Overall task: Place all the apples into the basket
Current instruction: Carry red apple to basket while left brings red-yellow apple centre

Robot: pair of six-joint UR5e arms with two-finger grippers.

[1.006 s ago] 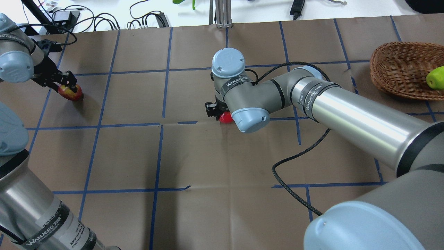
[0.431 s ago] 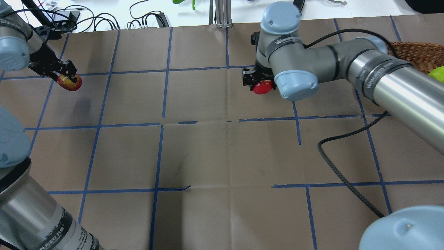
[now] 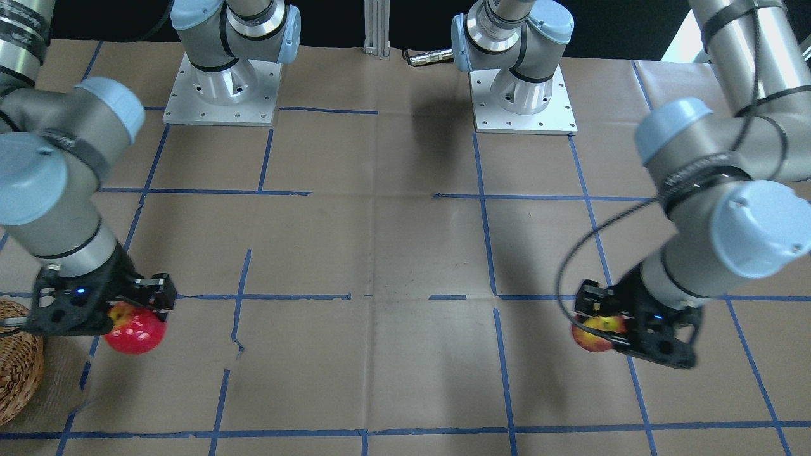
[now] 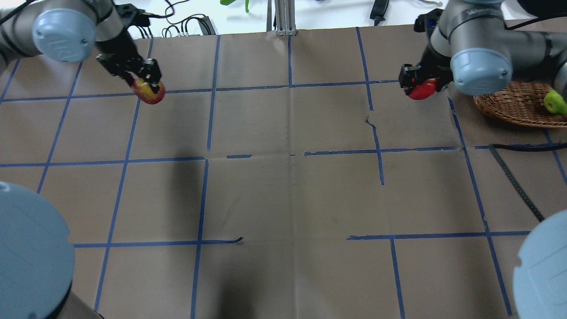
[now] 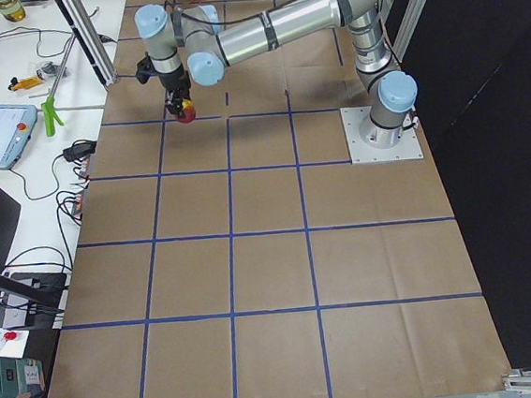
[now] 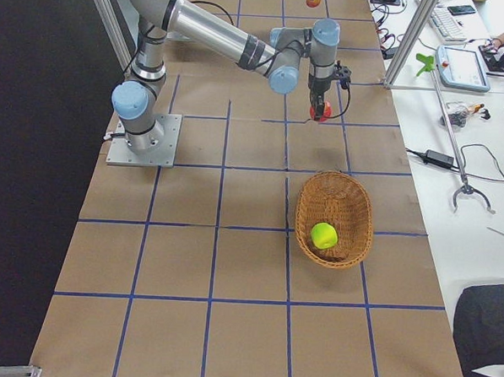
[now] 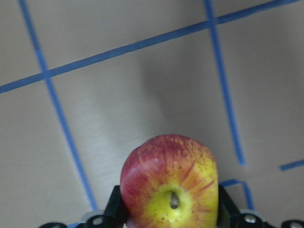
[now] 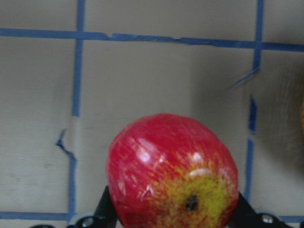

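My left gripper (image 4: 147, 84) is shut on the red apple with yellow patches (image 4: 150, 93), held above the table's far left; it also shows in the front view (image 3: 594, 334) and the left wrist view (image 7: 171, 183). My right gripper (image 4: 421, 82) is shut on the glossy deep red apple (image 4: 422, 89), held just left of the wicker basket (image 4: 509, 106); this apple fills the right wrist view (image 8: 171, 175) and shows in the front view (image 3: 134, 330). The lime green apple (image 6: 323, 235) lies inside the basket (image 6: 353, 202).
A black cable (image 4: 514, 177) trails over the brown paper at the right. Cables and devices (image 4: 186, 24) and a metal post (image 4: 283, 17) lie beyond the far edge. Both arm base plates (image 3: 222, 88) stand on the robot's side.
My right gripper has carried the red apple up and to the right, close to the basket. My left gripper has lifted the red-yellow apple and moved it right and farther away.
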